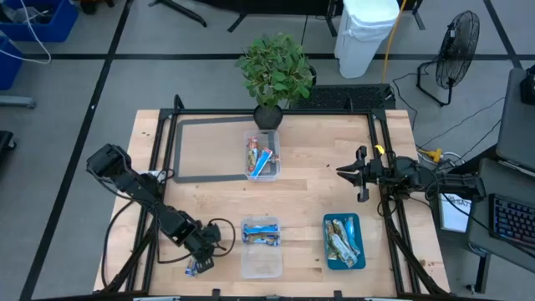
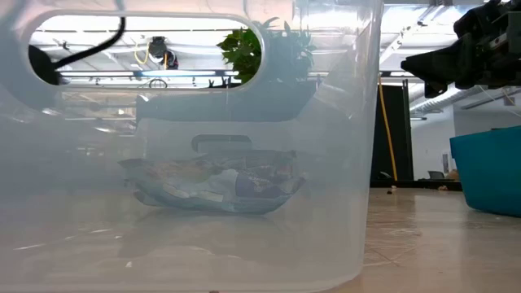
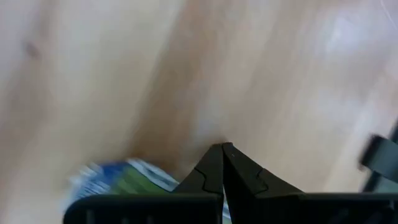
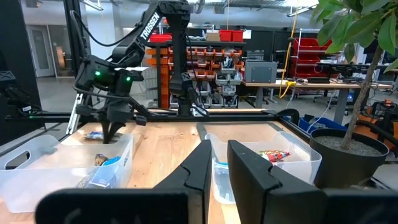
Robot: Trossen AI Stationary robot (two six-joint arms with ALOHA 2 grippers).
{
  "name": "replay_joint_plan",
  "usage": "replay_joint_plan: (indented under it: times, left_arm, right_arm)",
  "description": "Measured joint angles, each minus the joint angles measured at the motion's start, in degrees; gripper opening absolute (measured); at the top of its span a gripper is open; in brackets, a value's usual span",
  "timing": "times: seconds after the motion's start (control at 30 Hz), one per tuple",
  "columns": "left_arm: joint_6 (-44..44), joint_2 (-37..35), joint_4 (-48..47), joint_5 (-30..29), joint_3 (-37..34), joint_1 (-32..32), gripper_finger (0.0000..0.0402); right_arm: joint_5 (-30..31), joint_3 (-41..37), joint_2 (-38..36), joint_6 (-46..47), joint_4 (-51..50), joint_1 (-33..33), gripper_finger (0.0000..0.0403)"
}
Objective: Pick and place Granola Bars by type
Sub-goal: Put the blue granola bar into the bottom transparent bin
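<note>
My left gripper (image 1: 201, 264) stands at the table's near-left corner, fingers shut (image 3: 222, 149) and pointing down at bare wood. One blue-white-green granola bar (image 3: 121, 180) lies on the table right beside it, partly hidden by the gripper body; the bar also shows in the right wrist view (image 4: 93, 134). Blue-white bars (image 1: 261, 234) lie in the near clear tub (image 1: 261, 263). Red-blue bars (image 1: 261, 157) lie in the far clear tub (image 1: 274, 173). Silvery teal and green-gold bars (image 1: 341, 239) fill the teal tray (image 1: 328, 219). My right gripper (image 1: 340, 171) hovers at the table's right, narrowly open (image 4: 219, 163). My left gripper points down from above with shut fingers next to the loose bar (image 3: 155, 177). Whether a finger's side touches the bar's end I cannot tell, because the gripper body hides that spot. The bar lies flat on the wood.
A potted plant (image 1: 274, 71) stands at the far edge behind the far tub. A dark frame (image 1: 209, 177) borders the table's far-left area. The near tub fills the low view (image 2: 244, 203), with the tray (image 2: 488, 171) at its right. Bare wood lies between tubs and tray.
</note>
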Motion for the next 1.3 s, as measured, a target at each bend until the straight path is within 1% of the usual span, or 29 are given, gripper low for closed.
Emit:
replay_joint_plan:
  times: [0.1, 0.17, 0.37, 0.5, 0.63, 0.73, 0.87, 1.1, 1.3]
  left_arm:
    - [3.2, -0.6, -1.3, -0.5, -0.1, 2.2, 0.0003]
    - [3.8, -1.8, -0.5, 0.0, -0.4, 3.0, 0.0004]
    - [3.3, -8.7, -0.9, -2.9, 0.6, 1.8, 0.0002]
    - [-2.8, -10.6, -2.8, -1.8, 0.5, -0.3, 0.0002]
    - [-9.4, -10.6, -3.7, -0.7, 0.2, -3.7, 0.0001]
    - [-15.3, -10.5, -3.5, -0.7, -0.5, -6.2, 0.0001]
    - [-21.2, -10.5, -2.7, -2.1, -0.7, -8.9, 0.0001]
    - [-26.6, -10.0, -1.8, -5.7, -0.7, -11.8, 0.0001]
    - [-29.6, -8.2, -0.3, -5.0, -0.7, -12.3, 0.0001]
  right_arm:
    - [0.0, 0.0, 0.0, 0.0, 0.0, 0.0, 0.0043]
    - [0.0, 0.0, 0.0, 0.0, 0.0, 0.0, 0.0044]
    - [0.0, 0.0, 0.0, 0.0, 0.0, 0.0, 0.0044]
    - [0.0, 0.0, 0.0, 0.0, 0.0, 0.0, 0.0044]
    - [0.0, 0.0, 0.0, 0.0, 0.0, 0.0, 0.0045]
    - [0.0, 0.0, 0.0, 0.0, 0.0, 0.0, 0.0043]
    - [0.0, 0.0, 0.0, 0.0, 0.0, 0.0, 0.0044]
    - [0.0, 0.0, 0.0, 0.0, 0.0, 0.0, 0.0043]
    - [0.0, 0.0, 0.0, 0.0, 0.0, 0.0, 0.0045]
